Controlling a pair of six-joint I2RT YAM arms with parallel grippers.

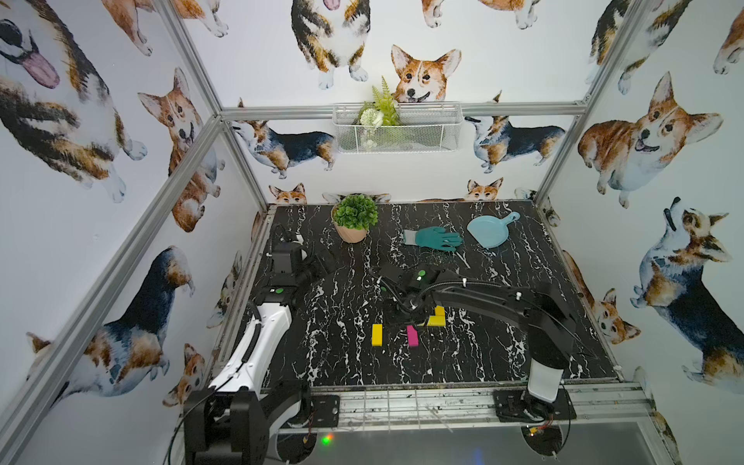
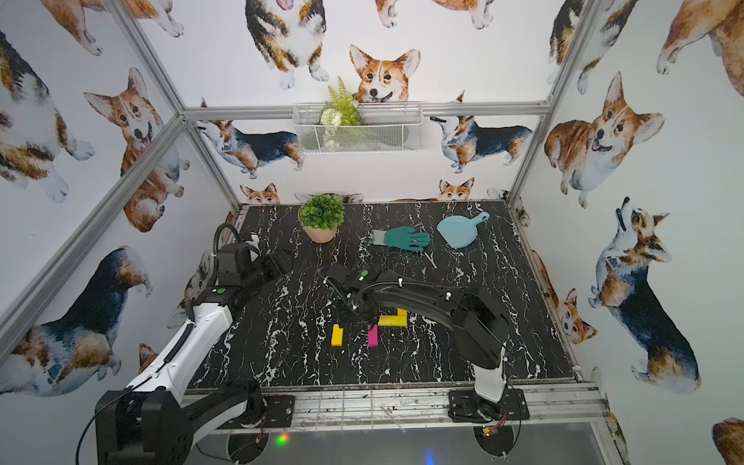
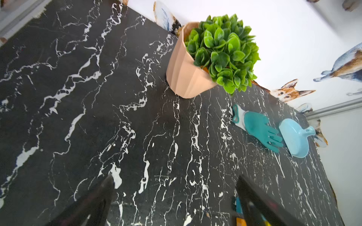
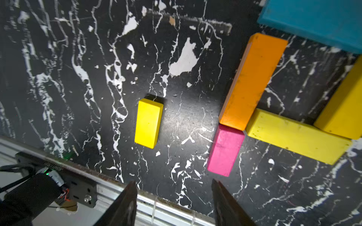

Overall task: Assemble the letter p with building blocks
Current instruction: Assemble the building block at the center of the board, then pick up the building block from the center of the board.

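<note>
table, black marble pattern: six building blocks found, all lying flat toward the near middle.

in the right wrist view, the orange block and magenta block lay end to end, touching, roughly in one line. a long yellow block ran off sideways from that joint, its end against the orange block. a second yellow block rested against the far end of the long one, roughly parallel to the orange block. the teal-blue block lay across, beyond the orange block's other end; contact between the two could not be determined. a third yellow block lay alone, well apart from the group, on the side toward the left arm.

right gripper: jaws partly parted, nothing between them, above the table near the magenta block and apart from it. in both top views the right arm covered the orange and teal-blue blocks.

left gripper: jaws spread wide, empty, over bare table at the left side, well apart from the blocks.

along the far edge stood a potted plant, a teal glove and a light-blue pan.
</note>
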